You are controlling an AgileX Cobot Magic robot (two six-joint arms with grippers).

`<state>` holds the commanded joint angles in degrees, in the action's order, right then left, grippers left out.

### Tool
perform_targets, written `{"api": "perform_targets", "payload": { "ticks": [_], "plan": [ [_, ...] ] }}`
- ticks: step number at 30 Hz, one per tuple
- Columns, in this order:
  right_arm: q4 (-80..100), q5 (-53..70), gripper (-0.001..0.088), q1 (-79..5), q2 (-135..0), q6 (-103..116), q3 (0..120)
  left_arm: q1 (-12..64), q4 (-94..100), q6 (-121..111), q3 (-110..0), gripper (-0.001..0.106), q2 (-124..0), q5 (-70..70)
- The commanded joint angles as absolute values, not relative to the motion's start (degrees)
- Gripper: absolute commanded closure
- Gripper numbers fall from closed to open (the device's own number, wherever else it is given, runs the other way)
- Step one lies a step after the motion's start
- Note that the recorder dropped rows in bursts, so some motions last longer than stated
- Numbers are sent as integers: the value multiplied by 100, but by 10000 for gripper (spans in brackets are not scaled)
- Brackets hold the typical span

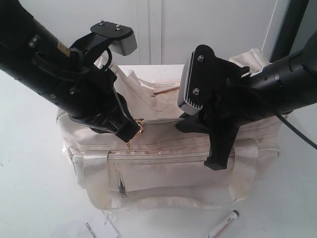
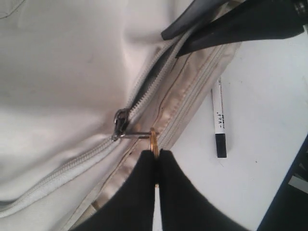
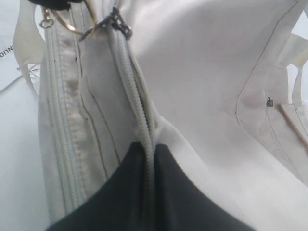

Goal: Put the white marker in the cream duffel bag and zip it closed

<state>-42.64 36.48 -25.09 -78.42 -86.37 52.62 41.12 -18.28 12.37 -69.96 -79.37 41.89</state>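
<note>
One bag (image 1: 163, 173) sits mid-table, with one marker (image 1: 225, 223), one paper tag (image 1: 94, 229) and two grippers over it. The marker is not in the bag: it lies on the table (image 1: 34, 198) at the near right, apart from the bag's front, dark cap pointing to the near left. Its barrel print is too small to read. The tag lies at the near left by the bag's corner, and its black letters seem to read TONLION. Two zips show, the top zip (image 2: 144, 86) and a front pocket zip (image 1: 163, 157), and one gold ring (image 2: 154, 139) hangs on the top slider (image 2: 120, 122). The left gripper (image 2: 156, 154) has its jaws clamped on that ring, left of the bag's middle. The right gripper (image 3: 149, 147) has its jaws pressed together on the top zip's seam further right. Between the two the zip gapes open, showing dark lining. Bare table spreads left of the bag and along its near side.
</note>
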Motion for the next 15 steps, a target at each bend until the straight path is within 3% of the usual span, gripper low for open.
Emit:
{"api": "perform_targets", "payload": {
  "ticks": [15],
  "plan": [
    [-4264, 3887, 868, -2509, -7842, -8633, 5262, 4112, -1749, 1247, -6996, 1053, -7937, 4165]
  ]
}}
